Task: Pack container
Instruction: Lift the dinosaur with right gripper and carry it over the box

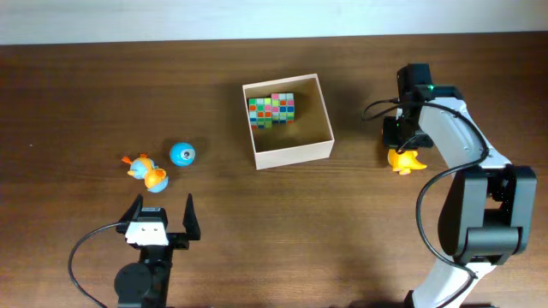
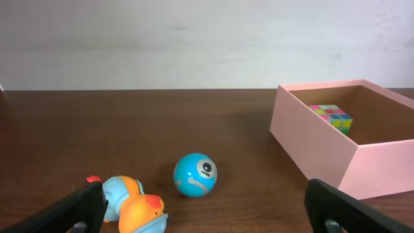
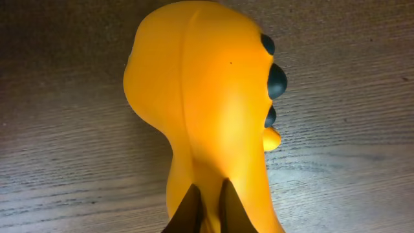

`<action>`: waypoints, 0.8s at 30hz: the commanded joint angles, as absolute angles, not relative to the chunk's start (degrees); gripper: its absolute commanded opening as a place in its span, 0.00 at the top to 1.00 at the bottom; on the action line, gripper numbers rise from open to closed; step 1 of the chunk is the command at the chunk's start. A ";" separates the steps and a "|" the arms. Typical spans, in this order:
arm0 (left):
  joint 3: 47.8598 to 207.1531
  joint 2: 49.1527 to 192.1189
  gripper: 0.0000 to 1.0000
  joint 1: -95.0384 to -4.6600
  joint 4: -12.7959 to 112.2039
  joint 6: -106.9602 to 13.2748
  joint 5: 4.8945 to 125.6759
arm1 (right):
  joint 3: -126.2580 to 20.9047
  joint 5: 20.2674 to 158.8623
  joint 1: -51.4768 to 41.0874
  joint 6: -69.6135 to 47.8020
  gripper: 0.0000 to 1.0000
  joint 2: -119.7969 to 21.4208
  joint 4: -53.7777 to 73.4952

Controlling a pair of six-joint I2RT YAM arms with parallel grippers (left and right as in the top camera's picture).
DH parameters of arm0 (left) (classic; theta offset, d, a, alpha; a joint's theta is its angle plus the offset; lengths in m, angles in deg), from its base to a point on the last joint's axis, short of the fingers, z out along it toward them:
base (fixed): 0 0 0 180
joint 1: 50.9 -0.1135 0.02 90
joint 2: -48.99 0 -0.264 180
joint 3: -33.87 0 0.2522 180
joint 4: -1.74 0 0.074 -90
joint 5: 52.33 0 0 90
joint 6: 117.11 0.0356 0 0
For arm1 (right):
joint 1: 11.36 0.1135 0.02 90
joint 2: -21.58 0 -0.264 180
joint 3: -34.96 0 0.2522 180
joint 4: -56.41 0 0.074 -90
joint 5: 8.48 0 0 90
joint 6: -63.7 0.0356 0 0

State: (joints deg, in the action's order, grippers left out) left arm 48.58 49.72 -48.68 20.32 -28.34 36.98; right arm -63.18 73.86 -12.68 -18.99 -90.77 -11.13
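Note:
The container [image 1: 291, 152] is a square cream-walled box with a tan floor at the table's centre; two multicoloured cubes lie inside it. It also shows in the left wrist view [image 2: 317, 145] at right. My right gripper [image 1: 402, 152] is shut on a yellow toy [image 1: 406, 161] right of the container, low over the table; the yellow toy [image 3: 207, 103] fills the right wrist view, with the fingertips [image 3: 207, 207] pinching its narrow end. My left gripper [image 1: 160, 214] is open and empty near the front edge, just in front of a blue ball [image 1: 181, 154] and an orange-and-blue duck toy [image 1: 147, 172].
In the left wrist view the blue ball [image 2: 195, 174] and duck toy [image 2: 132, 205] lie between my open fingers [image 2: 207, 213]. A pale wall runs behind the table's far edge.

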 commanded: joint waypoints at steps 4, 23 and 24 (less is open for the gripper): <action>48.17 49.28 0.01 -48.99 20.23 -27.47 36.78 | -63.73 73.31 -12.94 -18.77 0.96 -90.51 -12.91; 48.17 49.28 0.01 -48.99 20.23 -27.47 36.78 | -96.90 96.70 -11.00 -29.42 0.96 -87.08 -36.49; 48.17 49.28 0.01 -48.99 20.23 -27.47 36.78 | -98.24 98.80 -10.10 -30.53 0.96 -87.08 -37.04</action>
State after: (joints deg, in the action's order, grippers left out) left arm 48.58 49.72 -48.68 20.32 -28.34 36.98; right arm -93.82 86.78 -12.24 -24.65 -88.72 -35.90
